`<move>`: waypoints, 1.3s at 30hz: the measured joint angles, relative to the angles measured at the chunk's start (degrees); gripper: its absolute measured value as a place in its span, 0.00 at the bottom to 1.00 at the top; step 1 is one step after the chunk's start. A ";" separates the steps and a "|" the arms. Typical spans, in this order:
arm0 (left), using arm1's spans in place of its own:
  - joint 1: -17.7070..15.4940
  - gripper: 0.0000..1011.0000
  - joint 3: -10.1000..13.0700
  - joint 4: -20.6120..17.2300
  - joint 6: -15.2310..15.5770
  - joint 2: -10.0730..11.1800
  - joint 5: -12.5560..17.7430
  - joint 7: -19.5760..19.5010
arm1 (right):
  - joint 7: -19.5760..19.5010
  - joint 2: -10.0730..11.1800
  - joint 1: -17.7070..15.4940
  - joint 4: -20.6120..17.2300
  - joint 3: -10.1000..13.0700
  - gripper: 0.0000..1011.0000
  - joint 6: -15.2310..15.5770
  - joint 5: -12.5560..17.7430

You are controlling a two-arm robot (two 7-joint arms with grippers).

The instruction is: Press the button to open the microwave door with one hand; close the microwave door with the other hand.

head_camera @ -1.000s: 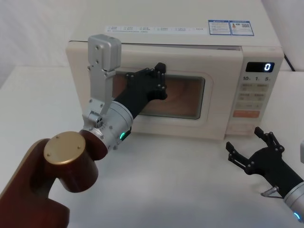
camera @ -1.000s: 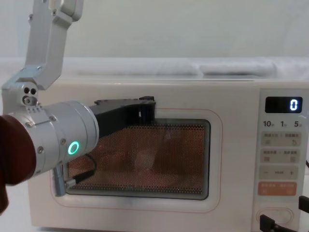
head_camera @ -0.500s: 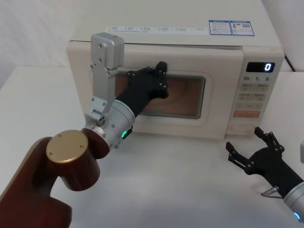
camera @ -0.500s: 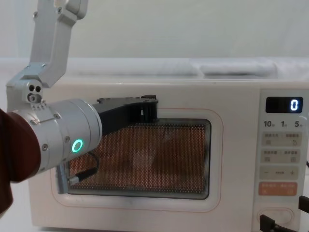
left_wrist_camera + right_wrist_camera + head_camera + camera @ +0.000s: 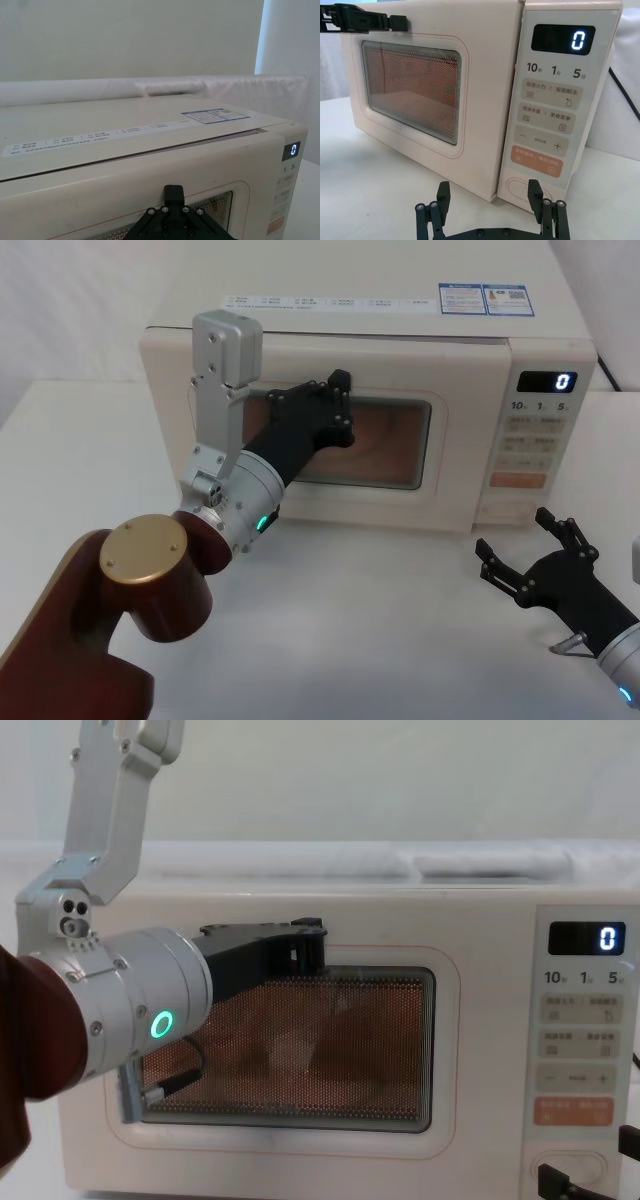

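Left pincer (image 5: 335,405): flat against the microwave door (image 5: 400,370), fingers closed, grasping nothing — push squarely until it latches.
Right pincer (image 5: 530,550): open, empty, above the surface in front of the button (image 5: 526,188).

Head high, chest low – both face microwave door (image 5: 330,430).

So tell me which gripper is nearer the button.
Right. The right gripper hovers just in front of the button; the left gripper is across the microwave door, against its window's upper part.
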 joint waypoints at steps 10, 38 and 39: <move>-0.18 0.00 -0.30 0.60 -0.33 -0.16 0.15 -0.31 | 0.00 0.00 0.00 0.00 0.00 0.99 0.00 0.00; -0.94 0.00 -0.79 1.91 -0.57 -0.49 0.05 -0.56 | 0.00 0.00 0.00 0.00 0.00 0.99 0.00 0.00; -0.93 0.00 -0.79 1.89 -0.57 -0.55 0.04 -0.55 | 0.00 0.00 0.01 0.00 0.00 0.99 0.00 0.00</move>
